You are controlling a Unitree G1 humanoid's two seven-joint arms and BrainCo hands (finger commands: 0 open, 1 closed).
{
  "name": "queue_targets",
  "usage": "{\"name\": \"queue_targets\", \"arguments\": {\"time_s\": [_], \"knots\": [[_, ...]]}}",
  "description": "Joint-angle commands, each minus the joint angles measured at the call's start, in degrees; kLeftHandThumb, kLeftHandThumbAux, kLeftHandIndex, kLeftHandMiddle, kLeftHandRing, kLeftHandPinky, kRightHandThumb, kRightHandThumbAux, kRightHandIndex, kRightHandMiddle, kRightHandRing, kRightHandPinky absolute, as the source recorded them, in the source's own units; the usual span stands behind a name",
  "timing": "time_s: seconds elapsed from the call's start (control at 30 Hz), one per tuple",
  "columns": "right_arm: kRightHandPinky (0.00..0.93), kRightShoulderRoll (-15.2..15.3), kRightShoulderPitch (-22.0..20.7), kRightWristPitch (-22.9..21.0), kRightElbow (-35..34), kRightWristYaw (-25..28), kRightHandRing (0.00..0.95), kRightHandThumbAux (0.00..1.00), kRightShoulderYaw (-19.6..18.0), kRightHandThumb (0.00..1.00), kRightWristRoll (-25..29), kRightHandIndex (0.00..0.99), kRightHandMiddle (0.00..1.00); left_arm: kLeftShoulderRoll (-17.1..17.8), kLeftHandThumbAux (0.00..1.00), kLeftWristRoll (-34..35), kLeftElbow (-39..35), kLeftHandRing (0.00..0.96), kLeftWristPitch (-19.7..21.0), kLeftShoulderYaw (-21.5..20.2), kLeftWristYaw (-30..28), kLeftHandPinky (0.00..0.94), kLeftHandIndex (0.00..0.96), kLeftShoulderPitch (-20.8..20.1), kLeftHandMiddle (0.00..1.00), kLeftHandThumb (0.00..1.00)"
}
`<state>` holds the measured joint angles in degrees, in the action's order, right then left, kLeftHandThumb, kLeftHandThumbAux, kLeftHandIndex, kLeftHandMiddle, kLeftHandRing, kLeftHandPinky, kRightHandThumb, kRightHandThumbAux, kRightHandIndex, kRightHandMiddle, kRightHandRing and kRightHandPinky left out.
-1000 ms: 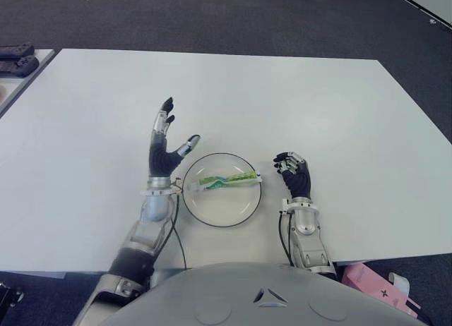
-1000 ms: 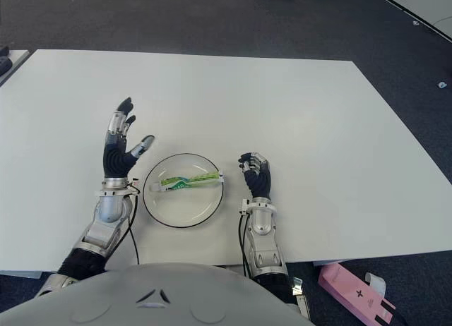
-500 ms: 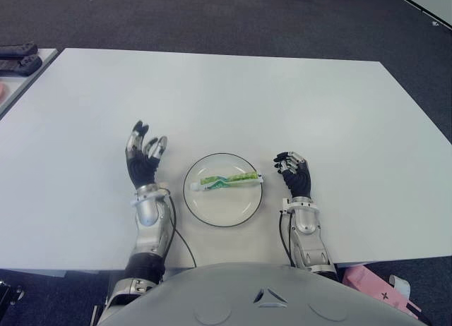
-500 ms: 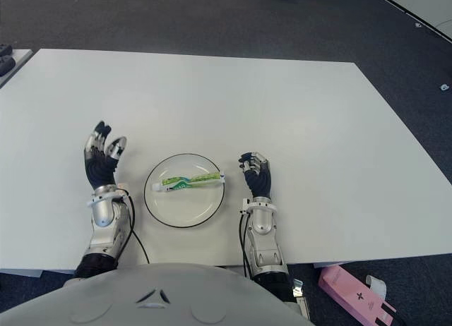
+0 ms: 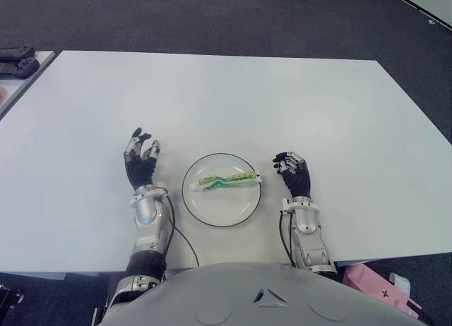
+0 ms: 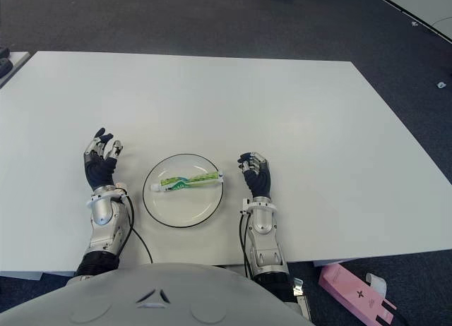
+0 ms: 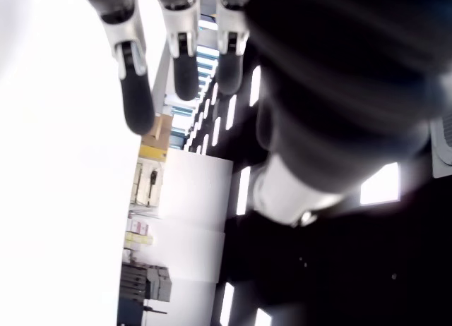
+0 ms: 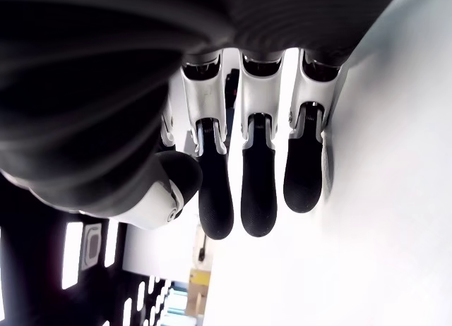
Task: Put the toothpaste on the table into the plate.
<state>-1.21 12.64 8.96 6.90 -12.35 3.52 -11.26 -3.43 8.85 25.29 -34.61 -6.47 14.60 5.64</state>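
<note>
- Nearest, at the bench's (image 5: 353, 128) near edge, the two forearms frame the plate (image 5: 222, 189), one on each side.
- The left hand (image 5: 140, 164) shows just left of the plate, palm up off the surface, fingers relaxed and loosely spread, grasping nothing; its wrist view shows only bare fingertips.
- The right hand (image 5: 293, 173) shows just right of the plate, fingers curled inward on nothing. It looks idle, kept clear of the dish.
- Between them, the plate is a white dish with a dark rim. The toothpaste (image 5: 226, 180) lies flat inside it, across the far half, cap end toward the left rim, not touched by either hand.
- With the tube inside the rim and both hands empty, the task looks done.
- Farther off, the bench is bare; dark objects (image 5: 15, 59) sit on a side surface at far left.
</note>
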Motion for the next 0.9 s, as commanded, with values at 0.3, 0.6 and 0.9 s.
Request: {"name": "queue_targets", "arguments": {"time_s": [0.3,0.6,0.9], "knots": [[0.508,0.12,0.14,-1.93,0.49,0.31,0.507,0.729,0.19,0.712,-0.40,0.429,0.511,0.23,0.723,-1.34,0.32,0.431,5.87,-1.15,-3.16,0.422,0.425,3.72,0.464,0.716],[0.497,0.31,0.25,-1.85,0.44,0.42,0.502,0.729,0.09,0.711,-0.30,0.430,0.511,2.10,0.723,-4.94,-0.24,0.491,7.37,-0.20,-6.01,0.509,0.426,5.43,0.500,0.712],[0.502,0.24,0.50,-1.74,0.33,0.38,0.505,0.729,0.00,0.712,-0.21,0.430,0.512,3.71,0.723,-7.90,-2.67,0.507,10.72,1.50,-7.51,0.520,0.427,7.22,0.509,0.710]]}}
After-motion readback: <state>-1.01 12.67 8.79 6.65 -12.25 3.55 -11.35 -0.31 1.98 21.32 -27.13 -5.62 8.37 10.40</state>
